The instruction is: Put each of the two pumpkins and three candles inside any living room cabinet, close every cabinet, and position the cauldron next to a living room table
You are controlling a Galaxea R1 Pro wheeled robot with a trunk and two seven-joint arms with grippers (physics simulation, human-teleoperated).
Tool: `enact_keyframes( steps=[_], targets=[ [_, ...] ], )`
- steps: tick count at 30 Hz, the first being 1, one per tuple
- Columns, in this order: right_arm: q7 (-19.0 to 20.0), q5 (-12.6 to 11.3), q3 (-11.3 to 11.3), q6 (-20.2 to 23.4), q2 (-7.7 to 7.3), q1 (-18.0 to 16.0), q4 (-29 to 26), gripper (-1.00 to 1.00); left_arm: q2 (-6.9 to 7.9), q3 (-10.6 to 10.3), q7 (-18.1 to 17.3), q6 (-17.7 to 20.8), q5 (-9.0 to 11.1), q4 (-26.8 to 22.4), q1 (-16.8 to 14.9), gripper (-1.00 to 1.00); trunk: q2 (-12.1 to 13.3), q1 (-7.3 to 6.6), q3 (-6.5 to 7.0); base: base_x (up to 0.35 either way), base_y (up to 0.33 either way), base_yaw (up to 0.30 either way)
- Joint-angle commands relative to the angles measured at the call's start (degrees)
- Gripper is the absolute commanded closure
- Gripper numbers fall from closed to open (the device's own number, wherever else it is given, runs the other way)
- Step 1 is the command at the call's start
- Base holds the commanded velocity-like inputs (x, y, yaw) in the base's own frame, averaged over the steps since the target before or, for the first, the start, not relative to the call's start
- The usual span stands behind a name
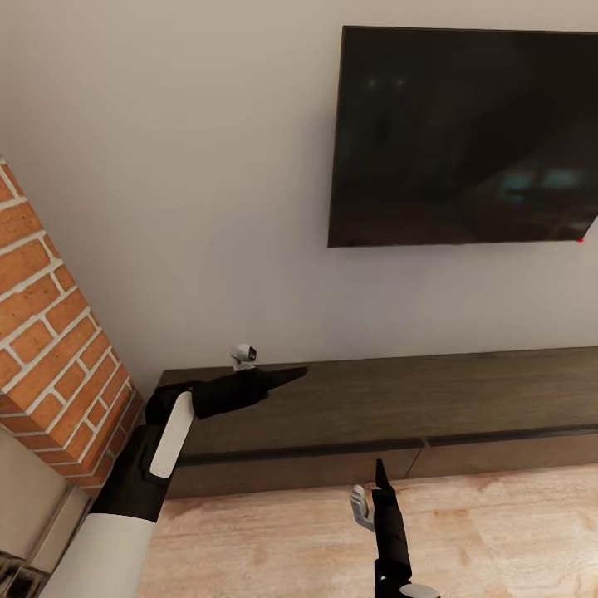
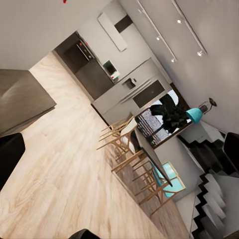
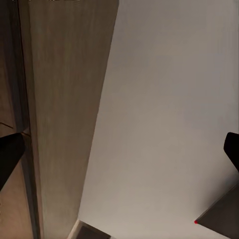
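Nearest the head camera, my right gripper [image 1: 380, 480] stands upright over the pale plank floor [image 1: 498, 540], just short of the cabinet [image 1: 415, 399]; edge-on like this I cannot tell whether its fingers are apart or together, though the right wrist view shows two dark fingertips [image 3: 10, 157] at opposite edges with a wide gap between, so I log them as parted. My left gripper [image 1: 286, 376] reaches out level over the cabinet's left end, its dark tip tapering to a point in this view, but its fingers are wide apart; the left wrist view catches them as dark slivers at the margins. That cabinet is long, low, dark-brown matte wood, its handleless drawer fronts flush and shut, against a plain grey wall [image 1: 208, 208]. Orange brick fireplace [image 1: 50, 332] stands at its left end; a black glossy television [image 1: 465, 133] hangs above. Left wrist view alone looks away down the room: wooden-legged chairs [image 2: 127, 149] at a dining table, a kitchen beyond, a dark staircase [image 2: 214, 199].
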Motion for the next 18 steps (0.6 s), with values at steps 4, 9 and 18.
enact_keyframes(
  steps=[4,9,18],
  targets=[
    [0.00,0.00,0.01,-0.01,0.00,0.00,0.00,-1.00,-0.02,0.00,-0.02,0.00,0.03,-0.03,0.00,-1.00,-1.62,0.88,-0.72,0.000,0.000,0.000],
    [0.00,0.01,0.01,-0.01,0.08,0.03,0.00,-1.00,0.00,0.00,-0.07,-0.05,0.03,-0.11,0.00,-1.00,-3.62,1.98,-1.62,0.000,0.000,0.000],
    [0.00,-0.03,0.01,-0.01,0.09,-0.01,0.00,-1.00,-0.03,0.00,-0.07,-0.07,0.03,-0.13,0.00,-1.00,-7.23,3.96,-3.24,0.000,0.000,0.000]
  ],
)
